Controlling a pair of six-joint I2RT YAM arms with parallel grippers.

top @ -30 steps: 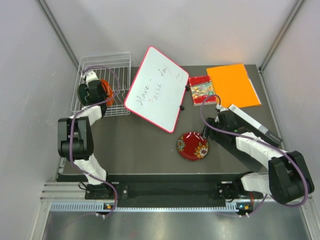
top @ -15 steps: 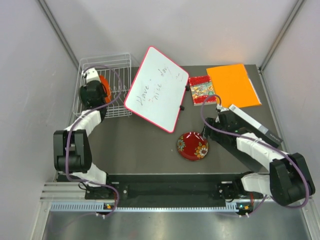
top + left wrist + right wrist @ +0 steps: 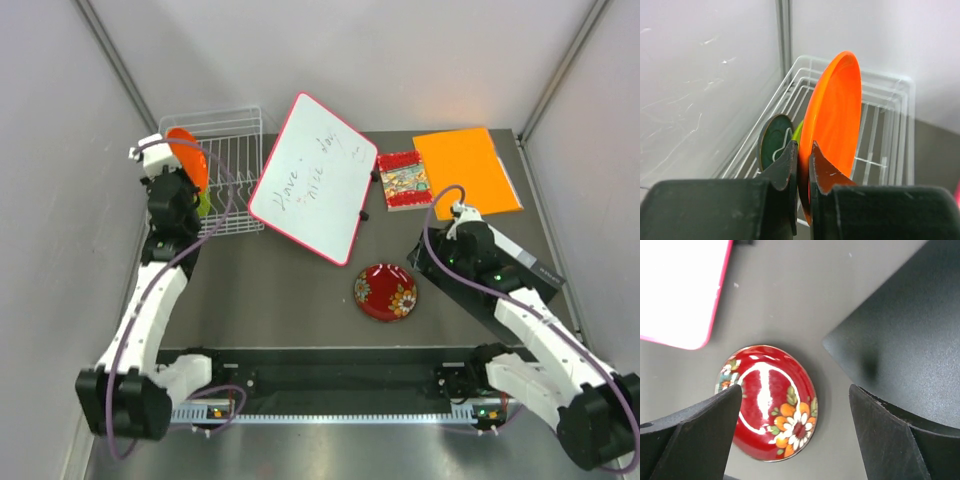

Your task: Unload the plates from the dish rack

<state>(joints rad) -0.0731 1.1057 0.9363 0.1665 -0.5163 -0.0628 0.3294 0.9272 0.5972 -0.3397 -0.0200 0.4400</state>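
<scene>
At the upper left of the overhead view, the left pincer (image 3: 802,150) was clamped on the lower rim of the orange plate (image 3: 835,130), holding it on edge above the dish rack (image 3: 235,170). From where I stood the hold looked thin. Only the fingertips pinched a smooth, glossy edge, and most of the plate stood above them. I judged that a quick swing toward the open table (image 3: 280,290) could make the plate pivot in that pinch or slip out and drop back onto the wires. The pink-framed whiteboard (image 3: 310,175) lay just beside the rack toward the centre of the frame, so a low path that way risked clipping it.

Two plates were left in the rack. The dark teal plate (image 3: 774,145) and the lime green plate (image 3: 798,132) stood upright just left of the pincer in the wrist view. A careless return could knock them over.

Lower centre-right in the overhead view, the red plate (image 3: 386,292) lay patterned side up on the table, near the whiteboard's lower corner. The right pincer (image 3: 796,390) hung above it, fingers spread wide with nothing between them. A black slab (image 3: 900,330) lay right of the plate.
</scene>
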